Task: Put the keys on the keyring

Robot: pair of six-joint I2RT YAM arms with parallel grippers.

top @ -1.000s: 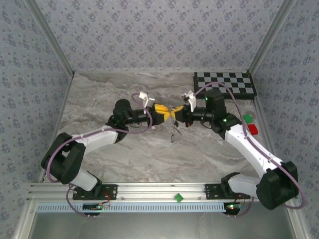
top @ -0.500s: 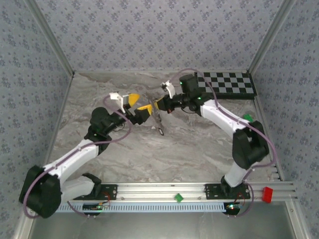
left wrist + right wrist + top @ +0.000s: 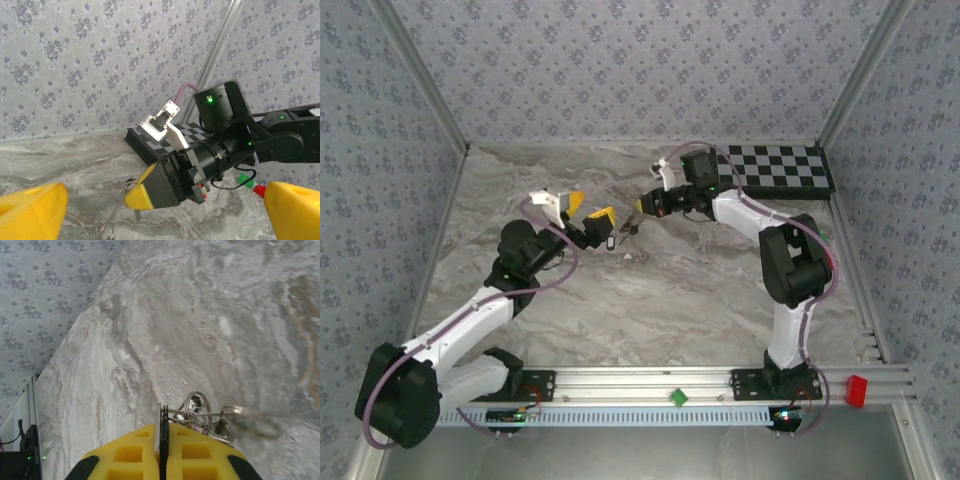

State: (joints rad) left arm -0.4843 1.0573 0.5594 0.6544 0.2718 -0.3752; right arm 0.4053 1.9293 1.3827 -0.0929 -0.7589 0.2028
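Keys (image 3: 625,231) hang in a small dark bunch just under the tip of the right gripper (image 3: 642,205), above the middle of the marble table (image 3: 670,300).

Nearest the camera, the aluminium rail (image 3: 650,385) carries both arm bases. From there the left arm reaches up over the table to the left gripper (image 3: 588,209), whose jaws stand wide apart and hold nothing. In the left wrist view its yellow fingers (image 3: 30,212) sit at the two lower corners, and the right gripper (image 3: 137,197) faces them from between.

Just beyond, the bunch dangles between the two grippers, closer to the right one and apart from the left fingers. In the right wrist view the right gripper (image 3: 161,427) is clamped tight on a thin pale strip of metal, apparently a key blade. Just past its tips lie the keyring (image 3: 194,404), a thin wire loop, and the keys (image 3: 220,426) beside it, partly blurred.

Farther back, a black-and-white checkerboard (image 3: 770,168) lies at the table's far right corner, under the patterned wallpaper (image 3: 620,70).
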